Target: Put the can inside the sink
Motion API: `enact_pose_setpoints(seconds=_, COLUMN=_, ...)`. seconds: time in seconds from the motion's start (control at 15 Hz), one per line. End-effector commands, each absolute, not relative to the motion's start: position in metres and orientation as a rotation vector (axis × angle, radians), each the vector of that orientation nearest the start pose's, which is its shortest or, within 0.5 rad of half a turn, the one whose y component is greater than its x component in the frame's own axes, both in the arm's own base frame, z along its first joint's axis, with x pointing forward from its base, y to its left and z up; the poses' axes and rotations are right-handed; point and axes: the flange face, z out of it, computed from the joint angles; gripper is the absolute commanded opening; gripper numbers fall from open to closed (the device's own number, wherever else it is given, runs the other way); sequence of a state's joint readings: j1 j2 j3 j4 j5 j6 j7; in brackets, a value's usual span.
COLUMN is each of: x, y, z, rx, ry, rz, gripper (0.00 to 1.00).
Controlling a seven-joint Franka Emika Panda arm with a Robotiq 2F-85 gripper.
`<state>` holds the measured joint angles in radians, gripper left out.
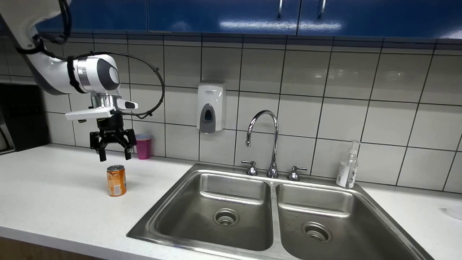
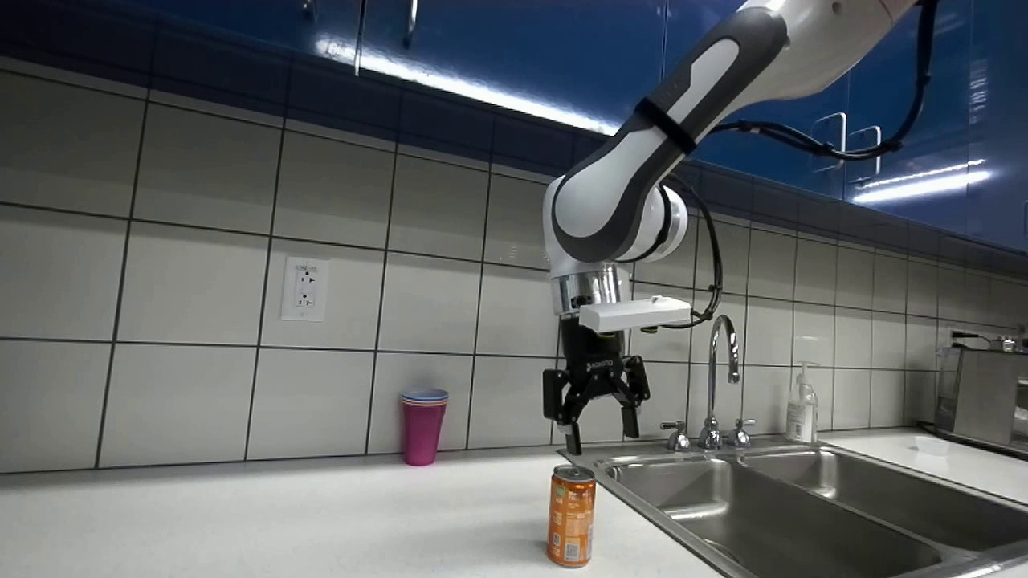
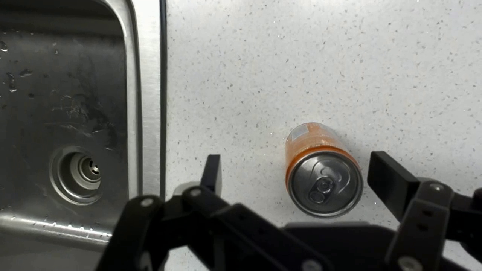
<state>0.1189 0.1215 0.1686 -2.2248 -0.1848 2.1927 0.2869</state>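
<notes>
The can (image 1: pixel 116 181) stands upright on the desk (image 1: pixel 47 187), between its back edge along the tiles (image 1: pixel 181 141) and its front edge, and apart from the edge where the sink (image 1: pixel 275 213) is let in. The pincer (image 1: pixel 115 159) hangs above it, spread wide with nothing between its tips, and appears set a little toward the sink side. That offset is the likeliest trouble: in the wrist view the finger (image 3: pixel 393 184) farther from the sink shows just beside the can, the opposite one well clear. A straight descent may land that finger on the can's top and knock it over; toppled, it could roll toward the desk's front edge. A hard squeeze might dent its wall. Later, too low a carry could catch its base on the sink's rim, straying toward the back edge invites the faucet (image 1: pixel 275 144), and release from high up may send it clattering about.
</notes>
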Motion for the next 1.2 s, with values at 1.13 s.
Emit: enact_pose_setpoints(seconds=1.13, x=0.525, y=0.159, z=0.258, rx=-3.296, ry=-0.322, rz=0.209, gripper=1.00)
